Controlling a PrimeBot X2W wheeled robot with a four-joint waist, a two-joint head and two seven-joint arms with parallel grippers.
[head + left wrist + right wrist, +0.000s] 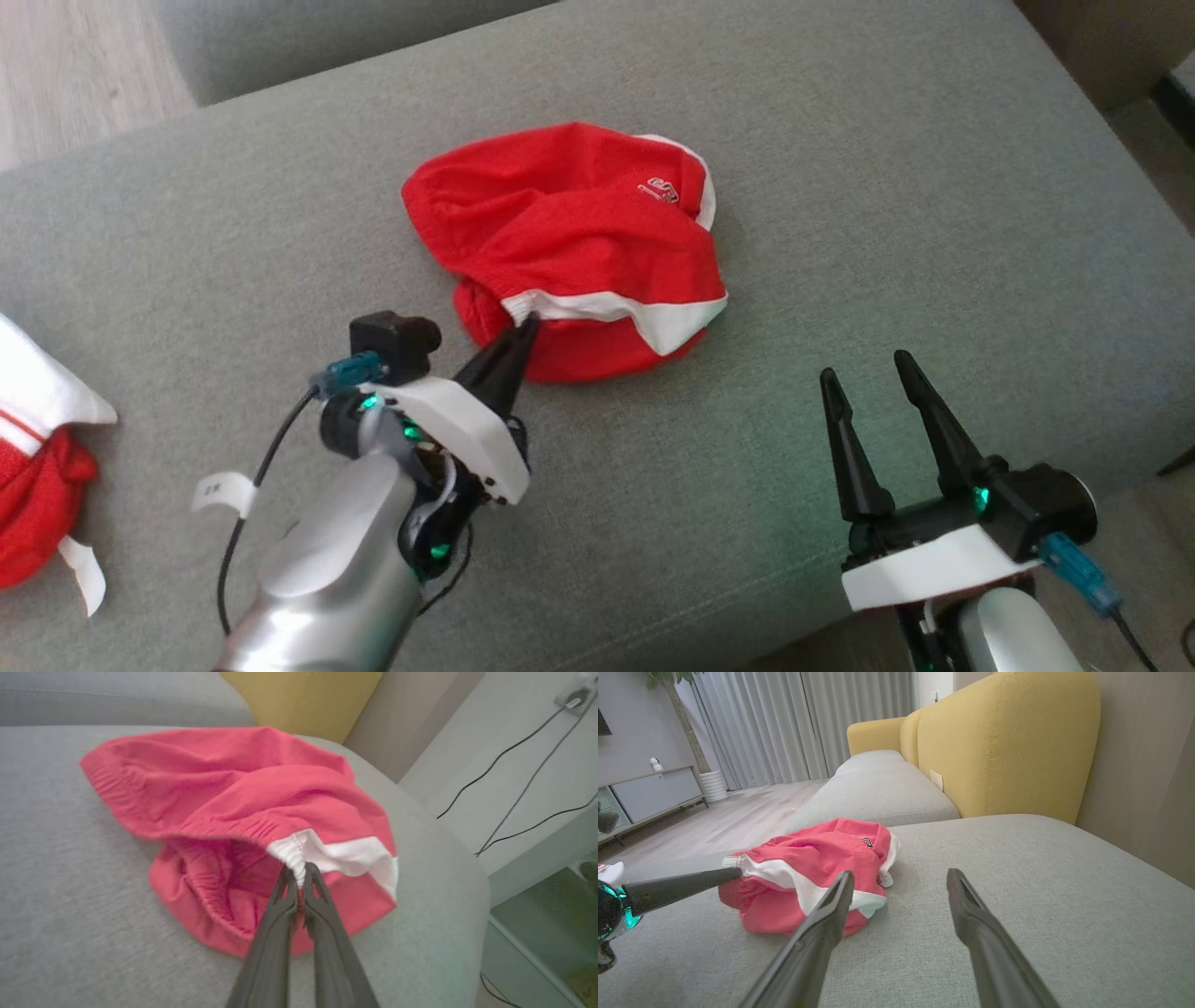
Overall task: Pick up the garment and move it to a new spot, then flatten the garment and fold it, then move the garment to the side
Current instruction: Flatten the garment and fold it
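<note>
The garment (569,233) is a pair of red shorts with white trim, lying crumpled on the grey sofa cushion (887,187). My left gripper (528,322) is shut on the white end of its elastic waistband at the near left edge. In the left wrist view the two fingers pinch the gathered white band of the garment (233,784), with my left gripper (300,873) closed tight on it. My right gripper (868,366) stands open over bare cushion to the right, apart from the cloth. In the right wrist view the garment (817,858) lies left of my open right gripper (901,879).
A second red and white piece of clothing (37,467) lies at the cushion's left edge. A yellow sofa back (1008,742) rises behind the cushion. Wooden floor (75,65) lies beyond the far left; the cushion's near edge drops off by my right arm.
</note>
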